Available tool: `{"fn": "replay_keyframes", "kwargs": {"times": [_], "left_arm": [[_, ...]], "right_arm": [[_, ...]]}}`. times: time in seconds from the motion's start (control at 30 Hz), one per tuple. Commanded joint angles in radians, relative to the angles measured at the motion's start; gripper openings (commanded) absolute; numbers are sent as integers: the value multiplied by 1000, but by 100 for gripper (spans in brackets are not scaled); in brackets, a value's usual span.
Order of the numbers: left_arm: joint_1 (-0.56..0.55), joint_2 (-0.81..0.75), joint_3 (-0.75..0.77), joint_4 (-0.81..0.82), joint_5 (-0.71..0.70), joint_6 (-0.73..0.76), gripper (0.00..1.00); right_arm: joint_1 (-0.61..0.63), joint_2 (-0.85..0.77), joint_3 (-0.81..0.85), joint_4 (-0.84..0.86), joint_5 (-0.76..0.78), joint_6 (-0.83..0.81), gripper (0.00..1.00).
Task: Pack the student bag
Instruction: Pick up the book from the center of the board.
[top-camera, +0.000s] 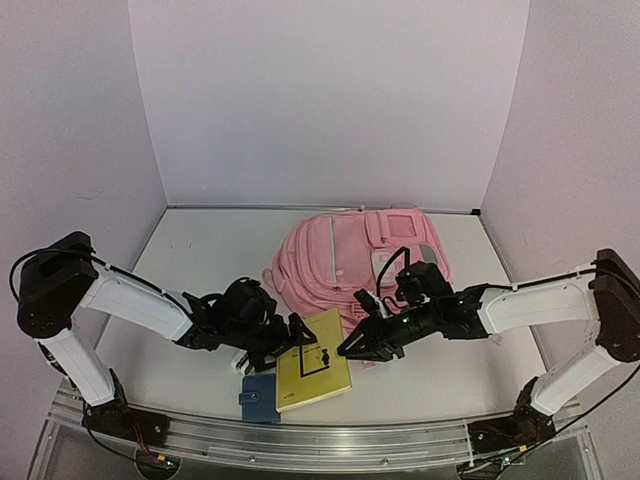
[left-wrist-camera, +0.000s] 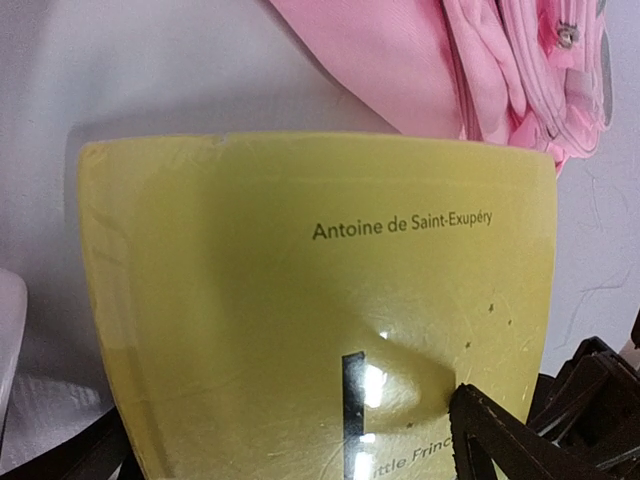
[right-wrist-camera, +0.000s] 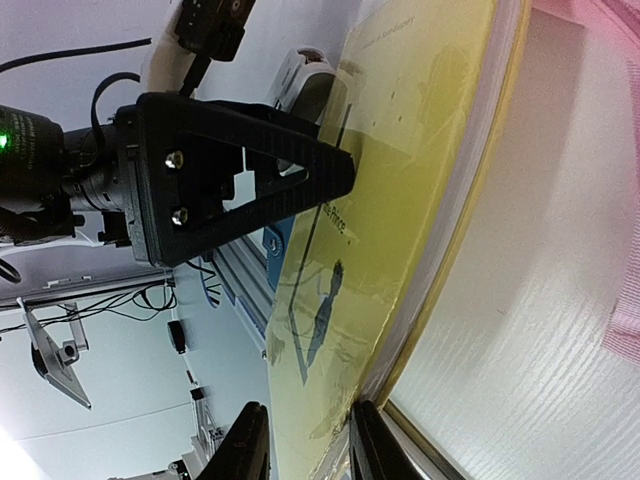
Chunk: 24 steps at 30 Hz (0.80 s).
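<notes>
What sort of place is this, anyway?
Most likely a robotics lab test booth. Plain white walls box in a white table, two robot arms are bolted to a metal rail at its near edge, and a pink backpack and yellow book lie there, seemingly as props.

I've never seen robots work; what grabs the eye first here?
The large soft pink fabric backpack lies in the middle, the biggest thing in view. Just in front lies a yellow paperback book: the right gripper hangs open at its edge while the left gripper holds it. A small blue case sits beside the book.
</notes>
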Motion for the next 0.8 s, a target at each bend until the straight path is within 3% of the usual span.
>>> {"fn": "replay_keyframes", "kwargs": {"times": [0.0,0.4,0.77], "left_arm": [[-22,-38,-42,55,14,-20,97],[-22,-223,-146,111,-73,-40,78],[-22,-248,-167,174,-84,9,61]], "right_arm": [[36,48,95,180,66,13,28],[39,179,91,192,164,20,28],[39,305,86,279,141,31,26]]}}
